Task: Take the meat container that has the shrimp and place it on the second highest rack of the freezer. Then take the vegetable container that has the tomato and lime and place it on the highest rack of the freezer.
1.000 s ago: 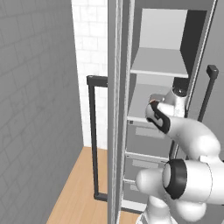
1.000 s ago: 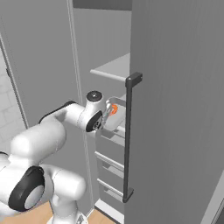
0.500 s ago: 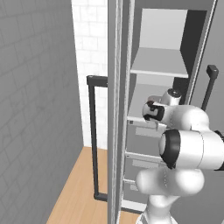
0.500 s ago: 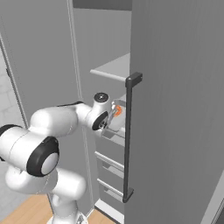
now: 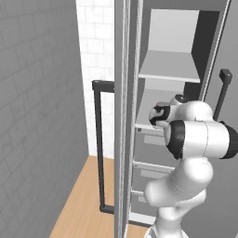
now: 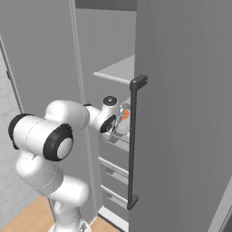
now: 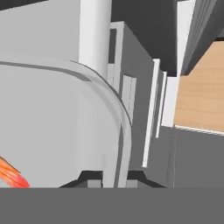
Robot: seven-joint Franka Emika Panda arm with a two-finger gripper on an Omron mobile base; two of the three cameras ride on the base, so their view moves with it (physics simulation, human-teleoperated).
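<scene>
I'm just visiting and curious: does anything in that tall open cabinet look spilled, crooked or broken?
Nothing stands out. The gripper is shut on the container rim, with the shrimp inside, by the freezer shelves.

Pale meat container [image 7: 65, 122] with orange shrimp [image 6: 125, 115] inside the open grey freezer [image 5: 186, 42]

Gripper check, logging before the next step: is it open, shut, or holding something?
Gripper: shut on the rim of the shrimp container, at the freezer racks.
</scene>
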